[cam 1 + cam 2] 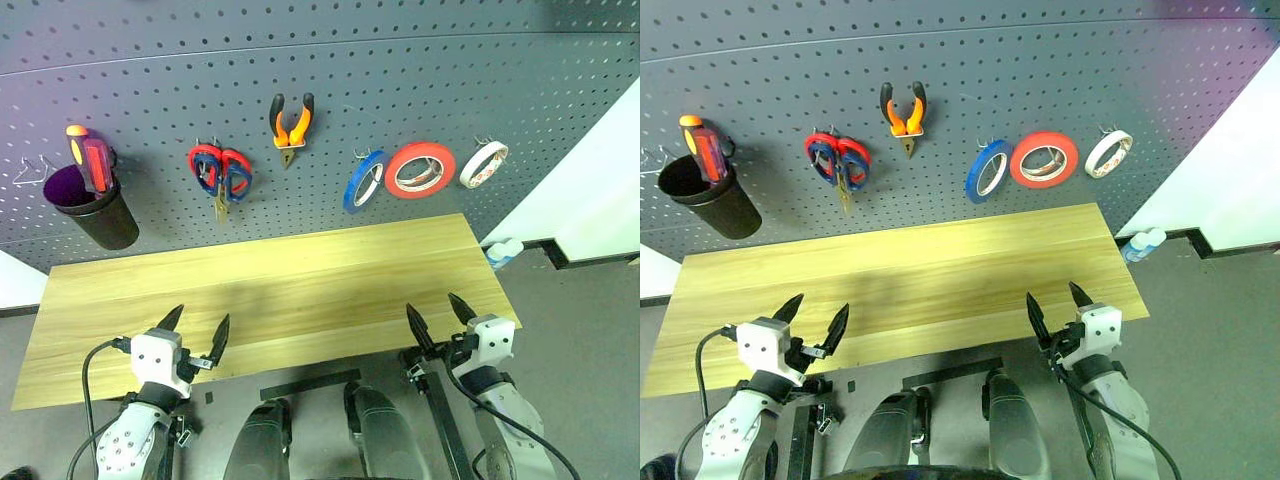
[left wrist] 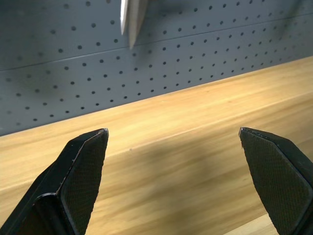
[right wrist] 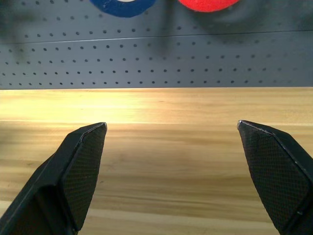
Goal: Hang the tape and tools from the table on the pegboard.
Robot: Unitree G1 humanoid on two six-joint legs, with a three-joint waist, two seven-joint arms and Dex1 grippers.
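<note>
Both end effectors, left (image 1: 194, 328) and right (image 1: 438, 313), hover spread wide over the near edge of the bare tabletop (image 1: 300, 270), holding nothing. Up on the pegboard (image 1: 400, 70): pliers (image 1: 290, 122), blue tape (image 1: 364, 181), scissors (image 1: 220, 175) hanging.

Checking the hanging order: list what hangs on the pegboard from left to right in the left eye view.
Black cup holding a red-handled screwdriver → red-handled scissors → pliers → blue tape → red tape → white tape.
</note>
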